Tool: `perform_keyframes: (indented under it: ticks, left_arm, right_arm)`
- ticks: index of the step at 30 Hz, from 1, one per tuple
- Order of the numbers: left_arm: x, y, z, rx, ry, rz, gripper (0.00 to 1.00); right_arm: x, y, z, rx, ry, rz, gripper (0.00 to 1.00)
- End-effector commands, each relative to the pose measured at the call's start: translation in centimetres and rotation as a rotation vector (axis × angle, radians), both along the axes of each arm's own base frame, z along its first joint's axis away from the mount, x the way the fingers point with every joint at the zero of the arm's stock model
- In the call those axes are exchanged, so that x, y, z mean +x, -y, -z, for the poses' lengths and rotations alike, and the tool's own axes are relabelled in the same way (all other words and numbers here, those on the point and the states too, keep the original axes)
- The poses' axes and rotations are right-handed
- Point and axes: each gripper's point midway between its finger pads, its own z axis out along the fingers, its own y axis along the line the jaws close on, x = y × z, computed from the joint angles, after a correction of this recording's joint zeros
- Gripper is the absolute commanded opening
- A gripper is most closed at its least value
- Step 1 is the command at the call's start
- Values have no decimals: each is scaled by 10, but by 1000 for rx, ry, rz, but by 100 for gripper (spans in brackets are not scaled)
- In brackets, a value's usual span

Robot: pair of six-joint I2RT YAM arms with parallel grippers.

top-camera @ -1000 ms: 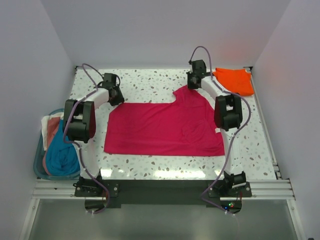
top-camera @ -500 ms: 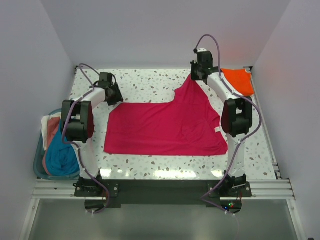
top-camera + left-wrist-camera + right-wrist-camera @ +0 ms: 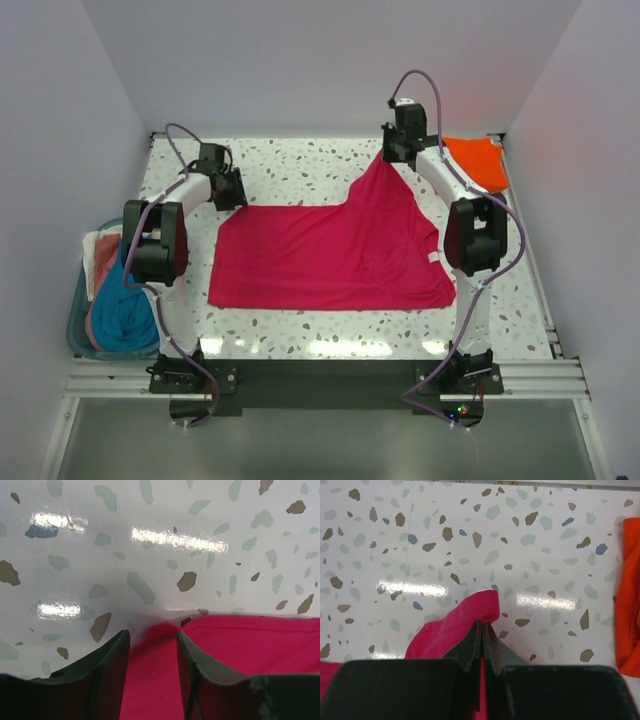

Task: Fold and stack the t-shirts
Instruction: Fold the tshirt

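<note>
The magenta-pink t-shirt lies spread on the speckled table, its far right part pulled up toward the back. My right gripper is shut on that lifted edge, which shows pinched between the jaws in the right wrist view. My left gripper is open at the shirt's far left corner; in the left wrist view the pink cloth runs between the spread fingers. The orange t-shirt lies bunched at the far right corner and also shows in the right wrist view.
A blue basket holding teal and light cloths sits off the table's left edge. White walls close in the back and sides. The arm bases stand on a metal rail at the near edge.
My right gripper has lifted the shirt's far right edge up and back from the table, stretching it into a peak. My left gripper has stayed at the far left corner.
</note>
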Motion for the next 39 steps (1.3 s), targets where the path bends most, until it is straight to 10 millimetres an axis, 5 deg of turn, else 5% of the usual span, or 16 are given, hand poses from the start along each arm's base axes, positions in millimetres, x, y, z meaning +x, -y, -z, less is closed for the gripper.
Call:
perform_keyframes:
  ticks: [1,9,16,23,30,35,36,39]
  left_arm:
    - [6,6,-23,-5,48,69,44]
    - [4,12,-20,-17,26,97,29]
    - [2,21,-33,-57,51,115,0]
    - [-19,43,-53,-98,109,125,0]
    - [-57,63,-43,-62,101,129,0]
    - [-83,87,-32,-35,91,179,27]
    - [-85,88,-34,-41,97,180,42]
    - [-86,88,-44,-44,126,182,58]
  right_arm:
    - [7,1,-36,19,95,3,0]
    - [5,1,-34,19,93,3,0]
    - [3,2,-33,21,93,8,0]
    - [-1,5,-35,19,102,23,0]
    - [-8,6,-27,28,91,27,0]
    - [-13,6,-23,37,84,33,0]
    - [-14,6,-23,36,84,32,0]
    - [-15,7,-22,36,84,34,0]
